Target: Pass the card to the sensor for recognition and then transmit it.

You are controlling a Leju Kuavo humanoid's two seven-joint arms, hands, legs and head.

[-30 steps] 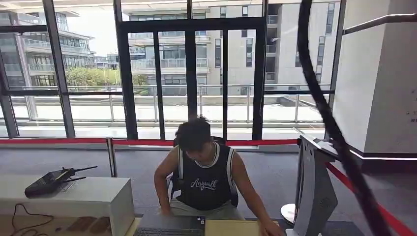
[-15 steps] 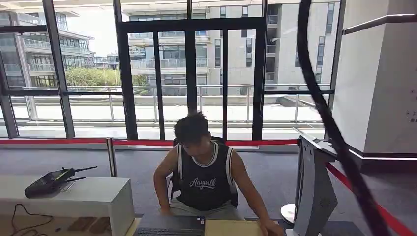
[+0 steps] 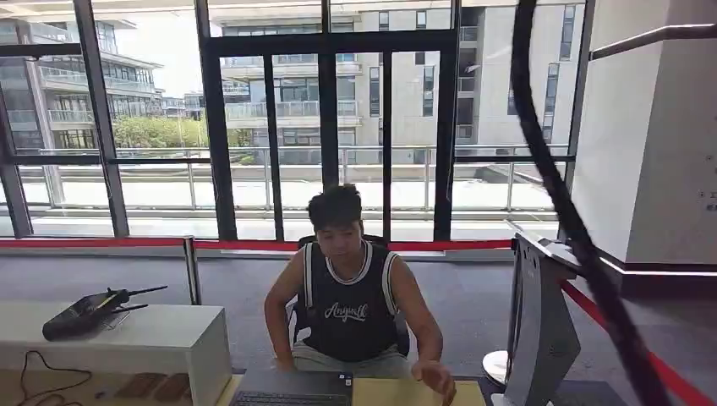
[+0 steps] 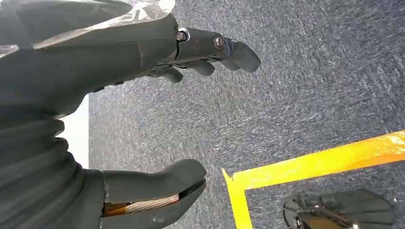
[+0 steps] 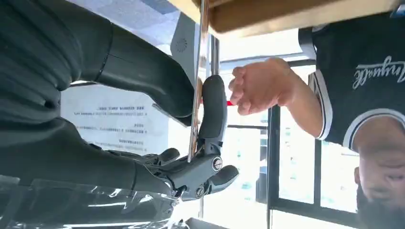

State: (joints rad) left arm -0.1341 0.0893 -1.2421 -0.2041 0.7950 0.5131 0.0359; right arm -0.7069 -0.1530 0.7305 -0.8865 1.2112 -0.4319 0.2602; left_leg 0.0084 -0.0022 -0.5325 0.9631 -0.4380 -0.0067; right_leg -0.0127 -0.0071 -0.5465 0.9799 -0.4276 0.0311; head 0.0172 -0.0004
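In the right wrist view my right hand (image 5: 193,164) pinches a thin card (image 5: 201,47) between thumb and a finger; I see the card edge-on. A person's hand (image 5: 260,86) is held up close beside the card, apart from it. The grey sensor terminal (image 3: 541,330) stands at the right of the wooden table (image 3: 406,394), and its perforated housing (image 5: 184,43) shows just behind the card. The seated person (image 3: 351,313) faces me, one hand (image 3: 435,376) raised over the table. My left hand (image 4: 157,119) hangs over grey carpet, fingers apart, holding nothing.
A dark laptop (image 3: 292,391) lies on the table in front of the person. A white bench (image 3: 127,338) at the left carries a black radio device (image 3: 84,313). A red barrier belt (image 3: 254,244) runs behind. A black cable (image 3: 558,194) crosses the head view. Yellow floor tape (image 4: 305,167) lies below my left hand.
The person has lifted their head and raised their hand off the table's right part, moving it slightly left.
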